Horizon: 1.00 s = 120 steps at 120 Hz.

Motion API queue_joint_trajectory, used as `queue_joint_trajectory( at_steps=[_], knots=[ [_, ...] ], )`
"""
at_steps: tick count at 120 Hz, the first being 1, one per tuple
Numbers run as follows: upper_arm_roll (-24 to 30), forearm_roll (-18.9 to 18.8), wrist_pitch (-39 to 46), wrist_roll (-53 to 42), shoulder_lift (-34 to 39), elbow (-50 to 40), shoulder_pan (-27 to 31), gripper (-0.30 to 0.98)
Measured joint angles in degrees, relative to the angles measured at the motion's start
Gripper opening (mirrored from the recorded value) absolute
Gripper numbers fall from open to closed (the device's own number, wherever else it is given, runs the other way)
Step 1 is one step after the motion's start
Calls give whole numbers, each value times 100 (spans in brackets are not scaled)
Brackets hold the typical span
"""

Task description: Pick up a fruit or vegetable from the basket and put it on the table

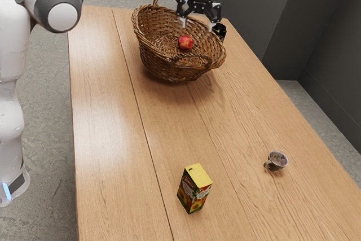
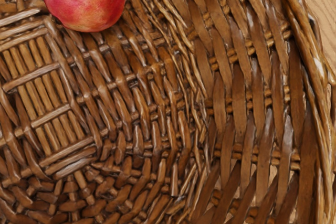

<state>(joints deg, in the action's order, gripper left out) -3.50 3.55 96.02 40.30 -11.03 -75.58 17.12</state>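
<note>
So we've got our gripper [image 1: 197, 25] released and spread wide above the basket [image 1: 153, 60], probably so it can straddle the red fruit [image 1: 185, 42] inside, where the basket likely stops it rolling off, lol.

Dark gray walls [image 1: 254, 21] meet in a corner at the exterior view's far right; mottled gray floor [image 1: 48, 111] flanks the light-brown wood-plank table [image 1: 107, 184], its left side catching whitish glare.
</note>
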Motion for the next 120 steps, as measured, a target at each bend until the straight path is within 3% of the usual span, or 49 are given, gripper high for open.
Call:
queue_joint_trajectory(
  at_steps=[57,120],
  knots=[
    [-96,-248,858,-2067,-676,-20,669,69],
    [-153,-278,1251,-3186,-1063,-21,737,69]
  ],
)
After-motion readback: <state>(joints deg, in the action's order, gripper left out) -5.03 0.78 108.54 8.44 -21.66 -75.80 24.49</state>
